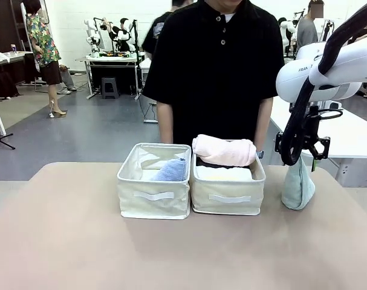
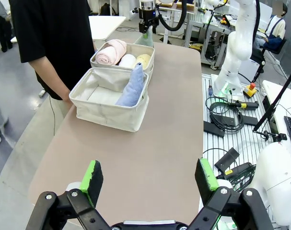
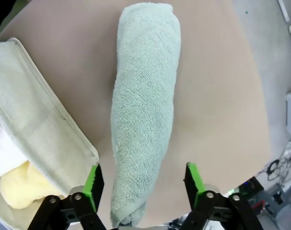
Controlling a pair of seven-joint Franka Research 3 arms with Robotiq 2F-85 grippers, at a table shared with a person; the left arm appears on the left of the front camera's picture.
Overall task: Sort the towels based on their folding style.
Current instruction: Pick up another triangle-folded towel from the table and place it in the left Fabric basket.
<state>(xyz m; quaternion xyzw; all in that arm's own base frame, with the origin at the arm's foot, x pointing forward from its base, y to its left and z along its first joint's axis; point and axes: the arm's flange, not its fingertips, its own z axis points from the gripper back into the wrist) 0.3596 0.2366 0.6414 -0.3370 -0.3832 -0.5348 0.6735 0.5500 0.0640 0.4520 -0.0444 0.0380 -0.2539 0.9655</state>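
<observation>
1. Nearest me, the left fingers (image 2: 148, 173) hang spread and empty over the bare near end of the surface (image 2: 150, 129), well apart from every towel.
2. Mid-surface, two cream bins stand side by side and touching. The left bin (image 1: 153, 196) holds the lavender-blue towel (image 1: 171, 171), a folded wedge leaning against the wall it shares with its neighbour.
3. The right bin (image 1: 227, 199) carries the rolls: the pink roll (image 1: 224, 151) rides on top, with the white roll (image 2: 127, 61) and yellow roll (image 2: 143, 60) beside it in the left wrist view. A dark strip under the pink one may be the grey roll; I cannot tell.
4. Just beside the right bin, on the outer side, the teal towel (image 1: 297, 187) stands on end on the surface, the one piece not yet binned.
5. The right fingers (image 3: 142, 170) have the teal towel between them, pads spread on either side and not yet pressing it.
6. At the far edge a person (image 1: 213, 66) in black stands behind the bins, hands out of play.
7. My read: the sort is nearly done. What is left is to grip the teal wedge and carry it over the right bin into the left one, beside the lavender-blue towel.
</observation>
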